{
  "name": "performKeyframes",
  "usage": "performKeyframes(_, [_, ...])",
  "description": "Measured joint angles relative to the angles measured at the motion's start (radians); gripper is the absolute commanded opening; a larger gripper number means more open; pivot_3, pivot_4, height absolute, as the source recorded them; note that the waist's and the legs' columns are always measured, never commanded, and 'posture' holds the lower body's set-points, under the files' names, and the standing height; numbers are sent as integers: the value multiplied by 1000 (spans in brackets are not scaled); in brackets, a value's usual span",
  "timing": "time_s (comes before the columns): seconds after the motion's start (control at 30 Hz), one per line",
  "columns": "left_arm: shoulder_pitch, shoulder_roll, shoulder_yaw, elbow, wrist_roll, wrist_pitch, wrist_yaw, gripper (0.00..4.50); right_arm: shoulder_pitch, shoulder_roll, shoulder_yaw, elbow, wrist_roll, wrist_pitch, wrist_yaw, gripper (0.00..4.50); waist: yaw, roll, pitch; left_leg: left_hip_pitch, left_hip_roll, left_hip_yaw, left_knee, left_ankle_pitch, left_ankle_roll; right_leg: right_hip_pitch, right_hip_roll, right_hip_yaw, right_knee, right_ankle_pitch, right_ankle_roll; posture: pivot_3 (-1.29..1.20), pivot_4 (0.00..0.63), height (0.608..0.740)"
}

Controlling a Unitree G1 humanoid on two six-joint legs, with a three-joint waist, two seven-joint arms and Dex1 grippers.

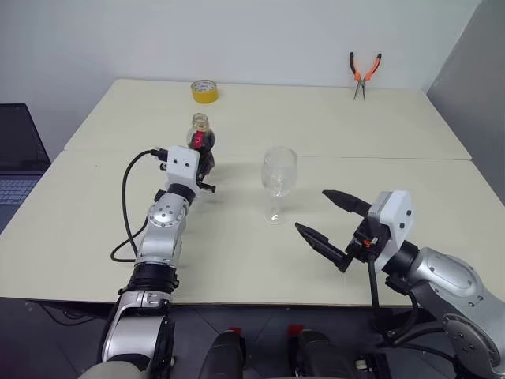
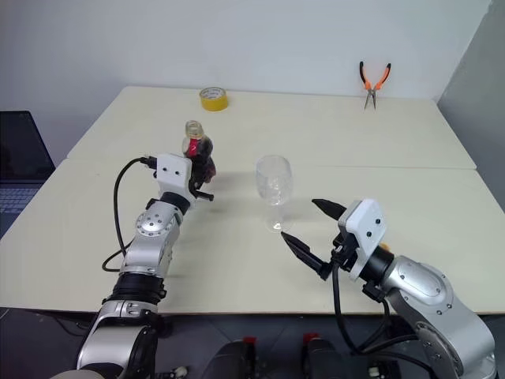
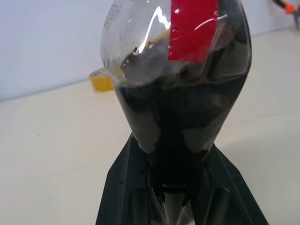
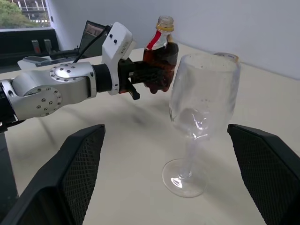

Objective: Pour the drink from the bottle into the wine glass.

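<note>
My left gripper (image 1: pixel 203 160) is shut on the lower body of the bottle (image 1: pixel 200 139), its black fingers (image 3: pixel 123 187) clamping both sides. The bottle stands nearly upright just above the table (image 1: pixel 237 260), with a red label and the dark drink (image 3: pixel 178 112) filling its lower part. The empty wine glass (image 1: pixel 279 175) stands upright on the table to the right of the bottle, apart from it. My right gripper (image 1: pixel 310 209) is open, hovering near the table's front right, its fingers (image 4: pixel 75 173) pointing toward the glass (image 4: pixel 201 103) without touching it.
A yellow tape roll (image 1: pixel 204 91) lies at the far edge of the table. Orange-handled pliers (image 1: pixel 364 73) lean against the wall at the back right. A laptop (image 1: pixel 16 154) sits off the table's left side. A black cable (image 1: pixel 126 213) loops beside my left arm.
</note>
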Motion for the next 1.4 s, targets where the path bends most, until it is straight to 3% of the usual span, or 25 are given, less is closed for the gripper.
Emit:
performKeyframes(0.23, [-43, 19, -64, -43, 43, 20, -65, 644, -86, -18, -61, -6, 127, 46, -3, 4500, 0, 0, 0, -1, 0, 0, 0, 0, 0, 0, 0, 0, 0, 0, 0, 0, 150, 740])
performKeyframes(0.47, [-106, 41, -124, -51, 108, -27, -111, 644, -155, -62, -48, 39, 129, 116, -29, 4500, 0, 0, 0, -1, 0, 0, 0, 0, 0, -1, 0, 0, -1, 0, 0, 0, 150, 740])
performKeyframes(0.87, [-186, 153, -189, 92, 275, -344, -97, 638, -273, -37, -10, 125, 85, 199, -127, 4500, -1, 0, 0, -3, 0, 1, 0, 0, 0, -2, 0, 1, -1, 0, 0, 0, 150, 740])
performKeyframes(1.4, [-255, 215, -257, 248, 470, -637, 1, 638, -360, 31, 50, 131, 86, 275, -175, 4500, 0, 0, 0, -6, 0, 0, 0, 0, 0, -5, 0, -1, 0, 0, 0, 0, 150, 740])
